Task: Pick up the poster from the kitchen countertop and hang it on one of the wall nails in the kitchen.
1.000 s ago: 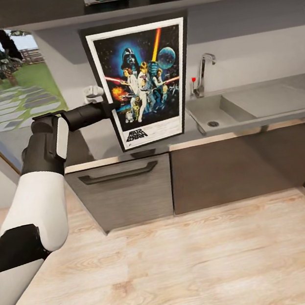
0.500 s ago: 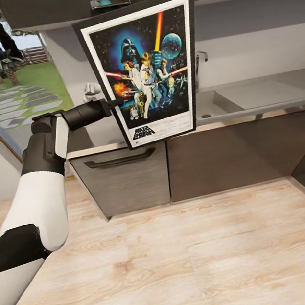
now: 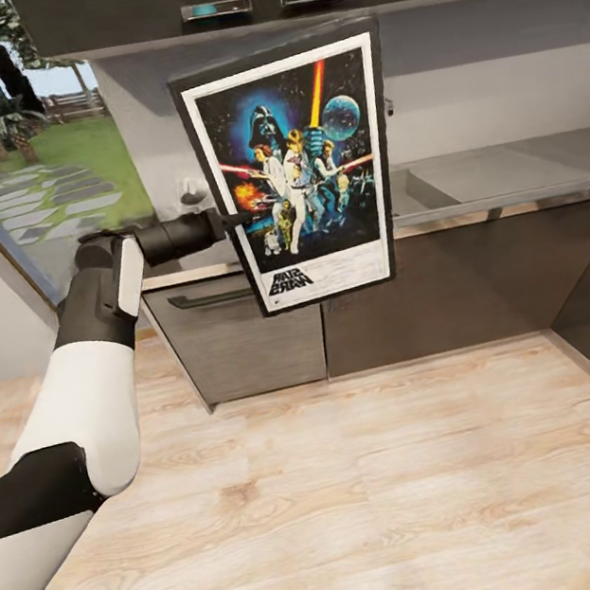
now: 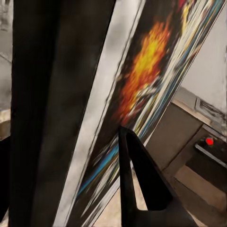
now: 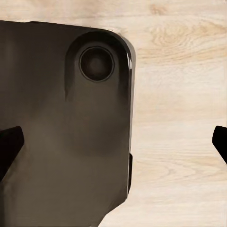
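Poster (image 3: 298, 170) hangs in the air, clamped at its left edge by the left gripper (image 3: 225, 220), long axis upright and tilted slightly, face toward the head camera. In the left wrist view one finger (image 4: 137, 175) presses its printed face. It is lifted clear of the kitchen countertop (image 3: 497, 180), which runs behind it toward the right. No nail is discernible on the pale wall (image 3: 488, 71), so the carrying left arm likely needs to search. The right gripper's (image 5: 113, 142) fingertips sit wide apart, holding nothing, above the wooden floor (image 5: 179, 118).
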Robot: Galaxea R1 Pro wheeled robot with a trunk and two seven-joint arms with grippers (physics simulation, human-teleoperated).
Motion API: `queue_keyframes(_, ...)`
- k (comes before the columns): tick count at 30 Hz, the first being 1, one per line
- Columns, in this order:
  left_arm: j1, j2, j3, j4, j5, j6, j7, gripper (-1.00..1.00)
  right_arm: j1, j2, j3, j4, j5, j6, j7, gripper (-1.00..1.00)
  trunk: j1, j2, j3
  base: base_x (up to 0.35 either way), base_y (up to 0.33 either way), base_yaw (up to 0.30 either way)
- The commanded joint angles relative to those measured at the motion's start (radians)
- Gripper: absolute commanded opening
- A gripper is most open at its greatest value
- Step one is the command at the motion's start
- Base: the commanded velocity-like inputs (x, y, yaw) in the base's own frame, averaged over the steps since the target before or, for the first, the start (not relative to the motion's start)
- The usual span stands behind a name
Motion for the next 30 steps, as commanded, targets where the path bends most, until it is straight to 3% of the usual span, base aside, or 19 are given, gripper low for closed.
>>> queue_keyframes(1,0.007,-0.004,0.004,-0.005,0.007,0.027,-0.001,-1.00,0.000,0.001,0.001,-0.011,0.001,-0.001,-0.001,1.00,0.000,-0.001,-0.001,-0.020,0.000,0.000)
queue_keyframes(5,0.050,-0.026,0.002,-0.036,0.006,0.071,0.002,-1.00,-0.001,0.005,0.002,-0.066,0.002,0.000,-0.002,1.00,0.000,-0.001,-0.001,-0.010,0.000,0.000)
queue_keyframes(11,0.159,-0.075,0.001,-0.069,0.004,0.088,0.005,-1.00,-0.001,0.016,0.004,-0.162,0.003,0.001,-0.008,1.00,0.000,-0.001,-0.001,-0.002,0.000,0.000)
queue_keyframes(15,0.203,-0.090,-0.001,-0.080,0.003,0.092,0.006,-1.00,-0.001,0.027,0.004,-0.238,0.003,0.003,-0.016,1.00,0.000,-0.001,-0.001,0.000,0.000,0.000)
queue_keyframes(20,0.236,-0.128,-0.015,-0.085,0.002,0.096,0.040,-1.00,-0.001,0.055,0.007,-0.367,0.016,0.005,-0.114,1.00,0.000,-0.001,-0.001,0.000,0.000,0.000)
queue_keyframes(22,0.240,-0.139,-0.036,-0.085,0.003,0.098,0.091,-1.00,-0.002,0.068,0.019,-0.416,0.052,0.021,-0.167,1.00,0.000,-0.001,-0.001,0.000,0.000,0.000)
queue_keyframes(26,0.256,-0.139,-0.058,-0.084,0.005,0.105,0.175,-1.00,-0.004,0.098,0.051,-0.486,0.117,0.106,-0.274,1.00,0.000,-0.001,-0.001,0.000,0.000,0.000)
queue_keyframes(30,0.274,-0.139,-0.066,-0.085,0.007,0.150,0.242,-1.00,-0.028,0.123,0.068,-0.524,0.142,0.176,-0.375,1.00,0.000,-0.001,-0.001,0.000,0.000,0.000)
